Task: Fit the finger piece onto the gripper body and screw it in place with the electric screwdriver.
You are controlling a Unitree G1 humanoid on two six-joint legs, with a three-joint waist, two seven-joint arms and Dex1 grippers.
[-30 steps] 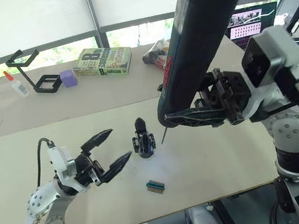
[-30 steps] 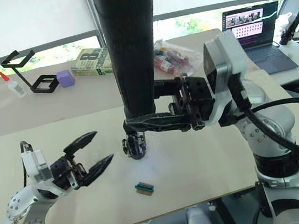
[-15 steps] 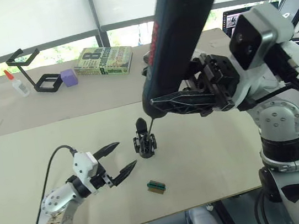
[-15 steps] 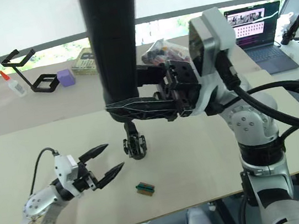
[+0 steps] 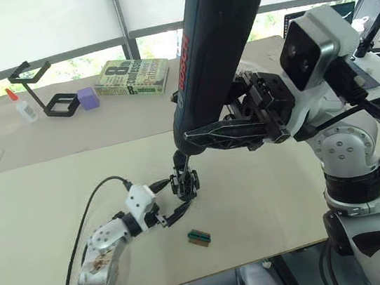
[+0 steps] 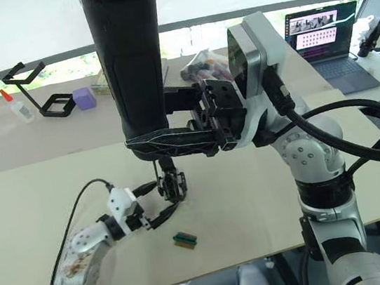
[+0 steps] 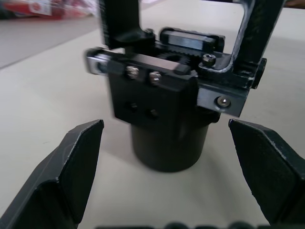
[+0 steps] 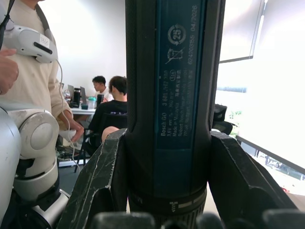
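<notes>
Left eye view: electric screwdriver (image 5: pixel 215 47), thick matte black cylinder, blue label strip, thin metal bit down; right gripper (image 5: pixel 200 138) fingers pinched round its base. Gripper body (image 5: pixel 184 183), blocky black plastic, round base, small screws, on beige table (image 5: pixel 268 195) centre. Left gripper (image 5: pixel 172 199) at its 8 o'clock, fingers spread either side. Green-and-brown block (image 5: pixel 199 237) at 6 o'clock.

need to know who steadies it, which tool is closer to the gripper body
Left. The left tool is open, fingers either side of the gripper body; the right tool is above it, holding the electric screwdriver.
</notes>
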